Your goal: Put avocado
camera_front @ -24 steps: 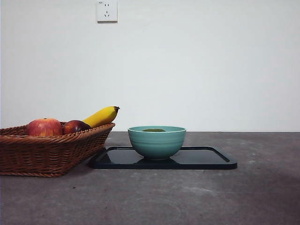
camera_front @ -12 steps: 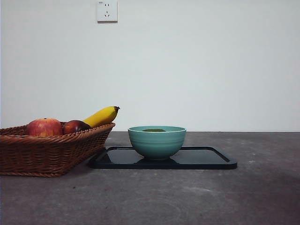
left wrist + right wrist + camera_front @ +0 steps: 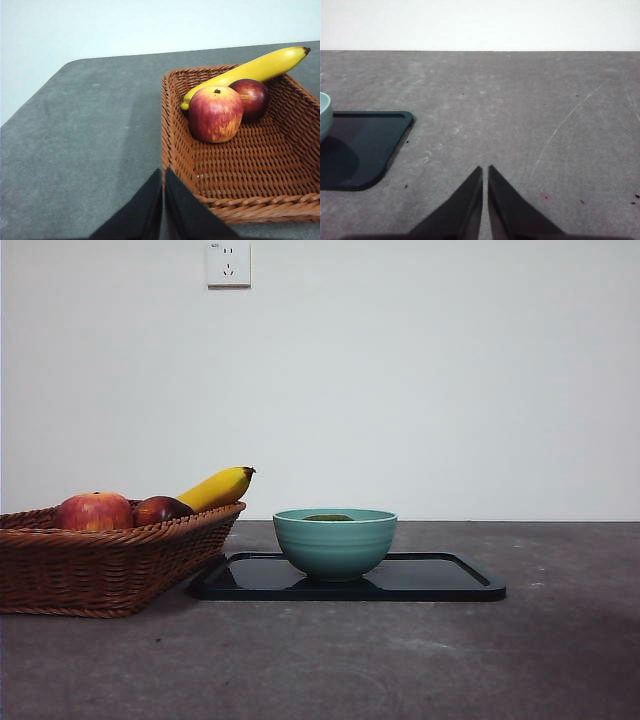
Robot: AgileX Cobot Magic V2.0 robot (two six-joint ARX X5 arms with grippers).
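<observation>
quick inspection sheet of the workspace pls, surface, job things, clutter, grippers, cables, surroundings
surface: grey speckled tabletop, faint scratches in the right wrist view.
job's things: dark green avocado, only its top shows above the rim of the teal ribbed bowl, which stands on the flat black tray.
clutter: brown wicker basket beside the tray, holding a red-yellow apple, a smaller dark red fruit and a yellow banana leaning over its rim.
grippers: left gripper shut, empty, near the basket; right gripper shut, empty, over bare table beside the tray.
cables: nothing seen.
surroundings: plain white wall, white wall socket.
</observation>
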